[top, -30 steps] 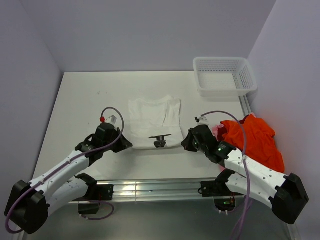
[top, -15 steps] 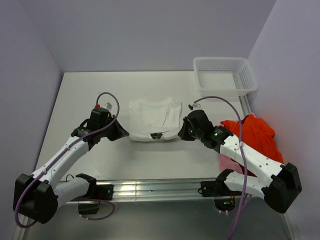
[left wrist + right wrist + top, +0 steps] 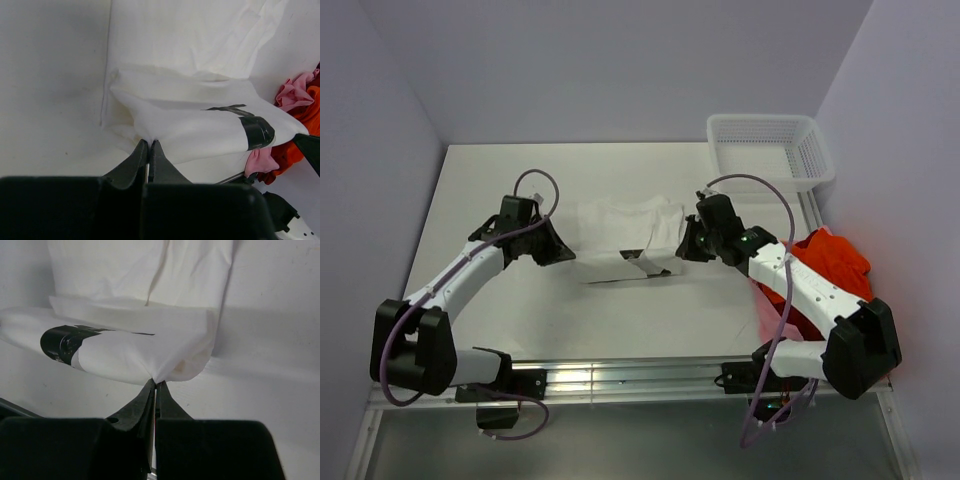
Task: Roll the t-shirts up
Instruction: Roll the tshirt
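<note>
White desk (image 3: 490, 190), pale walls on three sides. White t-shirt (image 3: 625, 228) lies mid-desk between the two arms. Its near edge is doubled over toward the far side, forming a loose, puffed fold on top of the flat part. Black print (image 3: 256, 131) shows on the folded-over layer.

Left fingers (image 3: 150, 150): closed, pinching the fold at its left end. Right fingers (image 3: 156, 389): closed, pinching the fold at its right end.

Orange-red t-shirts (image 3: 832, 262) are heaped at the desk's right edge beside the right arm, apart from the white shirt. Some pink cloth (image 3: 295, 94) shows with that heap. White mesh basket (image 3: 817, 160) stands at the far right corner.
</note>
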You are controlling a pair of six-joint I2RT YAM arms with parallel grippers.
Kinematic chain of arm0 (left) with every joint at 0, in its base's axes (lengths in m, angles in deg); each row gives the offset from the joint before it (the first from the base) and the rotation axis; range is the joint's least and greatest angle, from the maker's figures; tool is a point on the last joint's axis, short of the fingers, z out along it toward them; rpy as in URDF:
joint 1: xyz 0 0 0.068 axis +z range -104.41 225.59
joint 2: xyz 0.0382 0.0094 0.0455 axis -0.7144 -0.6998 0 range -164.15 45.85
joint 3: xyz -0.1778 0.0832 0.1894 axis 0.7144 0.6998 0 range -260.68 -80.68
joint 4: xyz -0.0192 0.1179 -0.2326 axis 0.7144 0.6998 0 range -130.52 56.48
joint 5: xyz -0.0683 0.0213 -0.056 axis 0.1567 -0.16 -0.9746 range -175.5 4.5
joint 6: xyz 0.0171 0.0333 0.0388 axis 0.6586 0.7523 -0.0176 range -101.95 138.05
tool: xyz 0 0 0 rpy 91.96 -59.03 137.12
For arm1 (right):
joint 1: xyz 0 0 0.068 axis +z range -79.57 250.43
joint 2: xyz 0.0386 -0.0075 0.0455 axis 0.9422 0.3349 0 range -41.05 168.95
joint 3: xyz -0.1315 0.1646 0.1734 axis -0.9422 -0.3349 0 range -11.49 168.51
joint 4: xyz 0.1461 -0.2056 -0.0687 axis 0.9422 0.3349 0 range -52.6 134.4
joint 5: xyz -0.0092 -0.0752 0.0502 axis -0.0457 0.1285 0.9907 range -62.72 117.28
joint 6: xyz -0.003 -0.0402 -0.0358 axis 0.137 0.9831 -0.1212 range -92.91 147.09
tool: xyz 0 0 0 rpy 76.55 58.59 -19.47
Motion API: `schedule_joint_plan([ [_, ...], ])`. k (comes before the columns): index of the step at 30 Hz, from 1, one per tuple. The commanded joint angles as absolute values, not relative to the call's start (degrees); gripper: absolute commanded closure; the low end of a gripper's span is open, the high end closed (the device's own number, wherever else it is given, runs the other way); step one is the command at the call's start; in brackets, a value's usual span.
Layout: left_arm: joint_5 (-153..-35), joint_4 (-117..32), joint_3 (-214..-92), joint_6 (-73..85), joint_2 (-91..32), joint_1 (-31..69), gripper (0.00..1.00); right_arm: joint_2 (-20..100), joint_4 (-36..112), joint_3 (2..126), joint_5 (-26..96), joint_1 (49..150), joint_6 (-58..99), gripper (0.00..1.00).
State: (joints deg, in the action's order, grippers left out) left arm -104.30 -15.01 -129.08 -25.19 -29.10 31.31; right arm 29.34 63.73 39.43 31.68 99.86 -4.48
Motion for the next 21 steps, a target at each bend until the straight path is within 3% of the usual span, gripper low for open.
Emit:
schedule_joint_plan([
  [1, -105.7, -16.0, -134.4, -22.3, -32.1, 32.6, 1.00, 31.1, 63.5, 43.4, 32.2, 98.0, -2.3, 1.00],
  [21, -107.7, -10.5, -156.3, -19.5, -54.4, 35.4, 1.00, 50.2, 62.6, 56.8, 36.3, 90.6, -0.9, 1.00],
])
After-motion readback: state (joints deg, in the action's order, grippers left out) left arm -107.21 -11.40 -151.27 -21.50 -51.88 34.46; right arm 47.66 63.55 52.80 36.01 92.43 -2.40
